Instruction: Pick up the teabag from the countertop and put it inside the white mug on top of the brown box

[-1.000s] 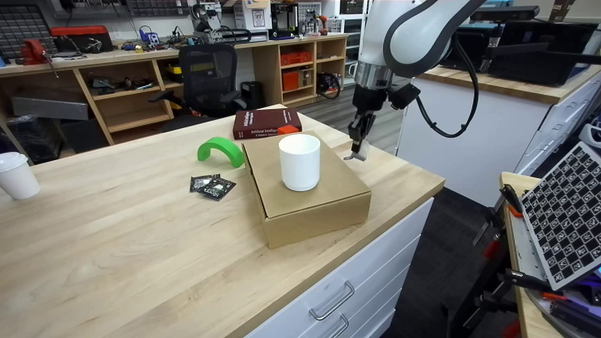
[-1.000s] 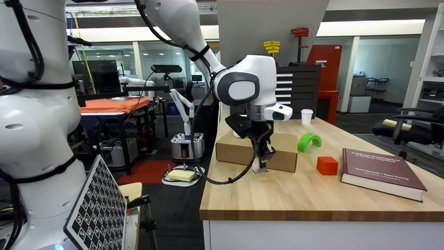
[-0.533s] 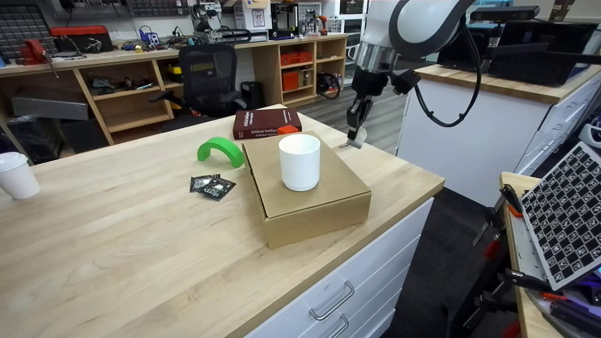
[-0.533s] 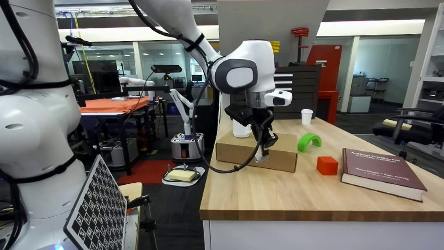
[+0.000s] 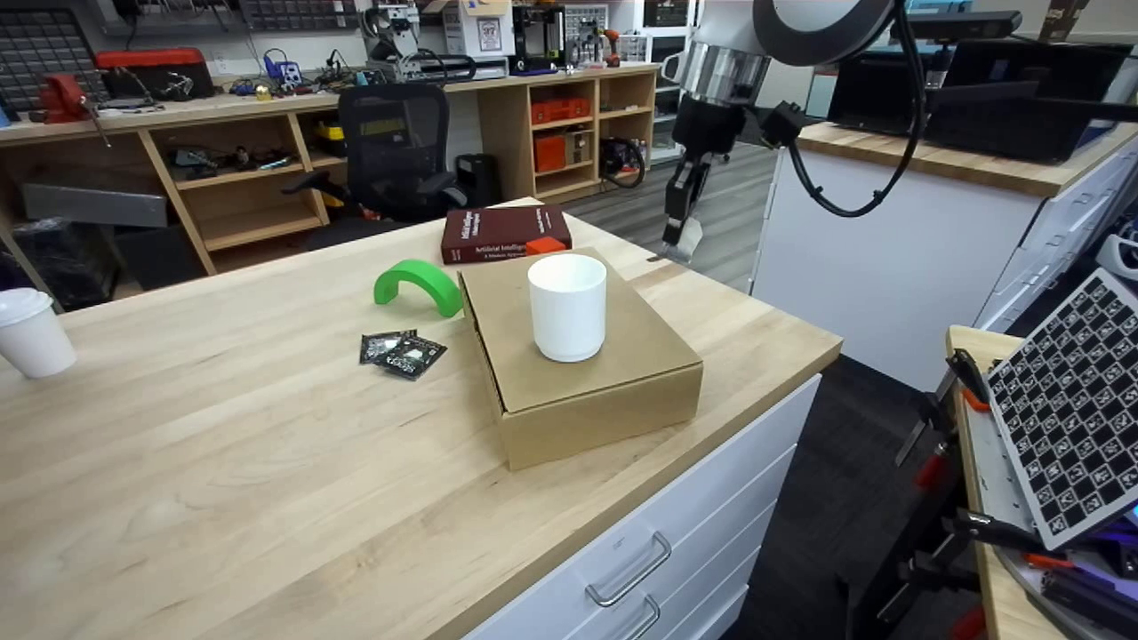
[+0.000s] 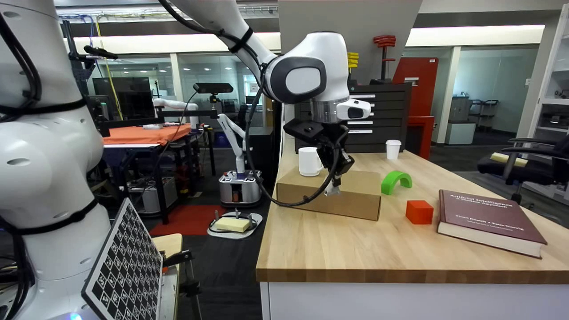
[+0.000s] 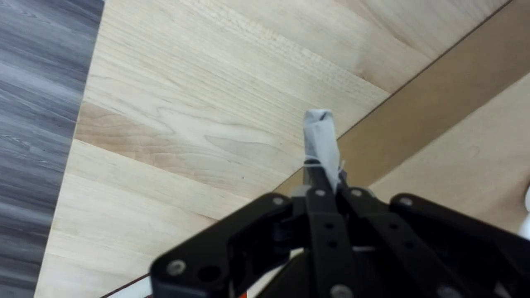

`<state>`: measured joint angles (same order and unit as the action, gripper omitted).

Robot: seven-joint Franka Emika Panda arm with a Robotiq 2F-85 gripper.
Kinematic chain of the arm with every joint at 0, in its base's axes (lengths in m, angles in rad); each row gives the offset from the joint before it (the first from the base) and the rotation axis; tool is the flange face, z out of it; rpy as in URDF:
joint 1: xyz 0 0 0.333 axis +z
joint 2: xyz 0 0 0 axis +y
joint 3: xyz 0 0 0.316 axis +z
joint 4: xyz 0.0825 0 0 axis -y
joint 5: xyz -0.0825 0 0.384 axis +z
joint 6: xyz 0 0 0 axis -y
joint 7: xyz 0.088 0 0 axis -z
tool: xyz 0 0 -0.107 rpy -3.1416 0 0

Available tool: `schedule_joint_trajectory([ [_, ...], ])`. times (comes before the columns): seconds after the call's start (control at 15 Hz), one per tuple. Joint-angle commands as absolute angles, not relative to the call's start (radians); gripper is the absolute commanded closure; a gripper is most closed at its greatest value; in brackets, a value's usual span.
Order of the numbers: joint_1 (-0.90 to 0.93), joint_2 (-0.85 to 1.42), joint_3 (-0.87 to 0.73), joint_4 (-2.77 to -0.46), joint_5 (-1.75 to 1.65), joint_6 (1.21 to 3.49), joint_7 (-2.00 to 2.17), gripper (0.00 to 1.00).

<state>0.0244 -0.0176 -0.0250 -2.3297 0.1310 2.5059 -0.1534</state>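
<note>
Wrist view says I've got it: my end effector (image 7: 328,171) is squeezed nearly together, with the teabag (image 7: 321,136) pinched at the very tips and most of the bag poking out past them. It's up off the table (image 7: 198,136), beside the brown box (image 7: 397,128), on the side away from the black packets (image 5: 411,357). Target is the white mug (image 5: 569,308), upright on top of the brown box in both exterior views. So the pickup looks done and I'd call the step in hand the carry. How I'd do it: straight up beside the brown box first. I honestly can't tell whether the bag clears the top of the brown box, and it wants to be higher than the white mug's rim before any sideways move. Then across over the brown box, slowly, cos only one end is gripped and something this light will probably flop or swing. Line up the bag over the mouth, not my tips. Dip until the bag is well inside the rim, then ease apart only a little, otherwise I could knock the white mug along the brown box. Also, some thin white strands (image 7: 312,165) show near my tips, maybe the string, so worth checking nothing's snagged before backing off
</note>
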Motion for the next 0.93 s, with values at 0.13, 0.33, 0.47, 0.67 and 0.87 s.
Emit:
schedule_joint_trajectory([
  [0.13, 0.024, -0.125, -0.026, -2.339, 0.2, 2.345, -0.296, 0.97],
  [0.33, 0.029, -0.153, -0.036, -2.326, 0.232, 2.252, -0.383, 0.98],
  [0.47, 0.032, -0.16, -0.039, -2.309, 0.24, 2.19, -0.43, 0.98],
  [0.67, 0.039, -0.133, -0.029, -2.253, 0.233, 2.115, -0.452, 0.98],
  [0.87, 0.048, -0.099, -0.007, -2.214, 0.225, 2.076, -0.456, 0.98],
])
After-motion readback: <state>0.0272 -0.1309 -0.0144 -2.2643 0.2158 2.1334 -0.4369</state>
